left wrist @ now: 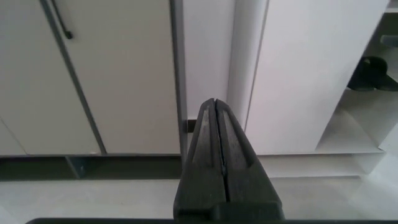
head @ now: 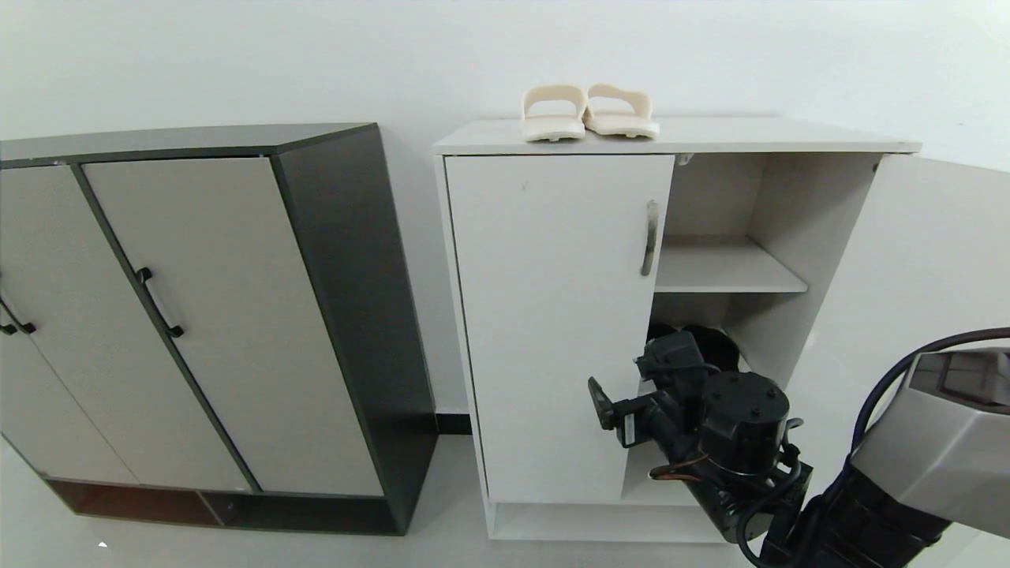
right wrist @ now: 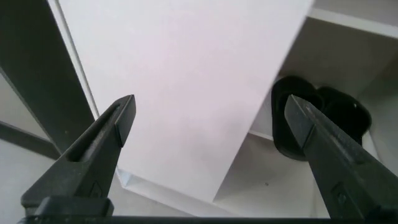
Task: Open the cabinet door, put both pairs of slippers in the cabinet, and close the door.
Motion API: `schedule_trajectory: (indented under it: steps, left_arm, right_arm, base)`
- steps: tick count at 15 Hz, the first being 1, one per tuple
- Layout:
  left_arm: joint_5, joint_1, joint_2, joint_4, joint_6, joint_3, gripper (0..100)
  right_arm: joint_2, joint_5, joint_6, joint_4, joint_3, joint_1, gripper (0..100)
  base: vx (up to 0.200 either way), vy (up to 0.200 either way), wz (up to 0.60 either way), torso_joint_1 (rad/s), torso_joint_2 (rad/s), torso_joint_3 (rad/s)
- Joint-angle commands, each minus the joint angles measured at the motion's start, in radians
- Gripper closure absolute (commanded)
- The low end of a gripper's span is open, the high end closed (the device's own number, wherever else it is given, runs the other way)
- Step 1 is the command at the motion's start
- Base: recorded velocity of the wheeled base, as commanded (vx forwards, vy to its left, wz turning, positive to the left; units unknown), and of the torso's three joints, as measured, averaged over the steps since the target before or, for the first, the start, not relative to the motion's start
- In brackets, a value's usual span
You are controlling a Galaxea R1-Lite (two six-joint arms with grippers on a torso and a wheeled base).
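A: The white cabinet is seen with its right-hand door swung wide open. The left-hand door is shut, its metal handle upright along the inner edge.

B: And the slippers, where are they found?

A: One pair, the cream slippers, is set side by side on top of the cabinet, heels towards the front edge. The other pair, the black slippers, is lodged inside, in the compartment under the upper shelf. They are partly hidden by the arm in the head view.

B: The right gripper, how is it held?

A: It is held low in front of the cabinet, at the inner edge of the shut door. Its fingers are spread wide, and nothing is held between them. In the right wrist view the black slippers are seen just beyond one fingertip, with the door panel behind the other. Contact with either cannot be made out.

B: And the left gripper?

A: It is held apart from the white cabinet, its fingers pressed flat together on nothing. It is pointed at the strip of wall between the two pieces of furniture. The black slippers are caught at the edge of that view, inside the open side.

B: What is noted beside the white cabinet?

A: A dark-framed cabinet with pale doors and black handles is seen to its left, doors shut.
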Motion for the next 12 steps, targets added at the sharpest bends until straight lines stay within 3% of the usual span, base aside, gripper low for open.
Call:
schedule_trajectory:
  steps: [1, 8, 12]
  left_arm:
    - [0.000, 0.001, 0.000, -0.001, 0.002, 0.000, 100]
    - [0.000, 0.001, 0.000, -0.001, 0.002, 0.000, 100]
    - [0.000, 0.001, 0.000, -0.001, 0.002, 0.000, 100]
  right_arm:
    - [0.005, 0.001, -0.006, -0.004, 0.003, -0.006, 0]
    - [0.011, 0.001, -0.010, -0.013, 0.004, -0.004, 0]
    - [0.048, 0.006, -0.048, -0.100, 0.013, -0.006, 0]
  base:
    - [0.000, 0.000, 0.00, 0.000, 0.00, 0.000]
    - [0.000, 0.000, 0.00, 0.000, 0.00, 0.000]
    - [0.000, 0.000, 0.00, 0.000, 0.00, 0.000]
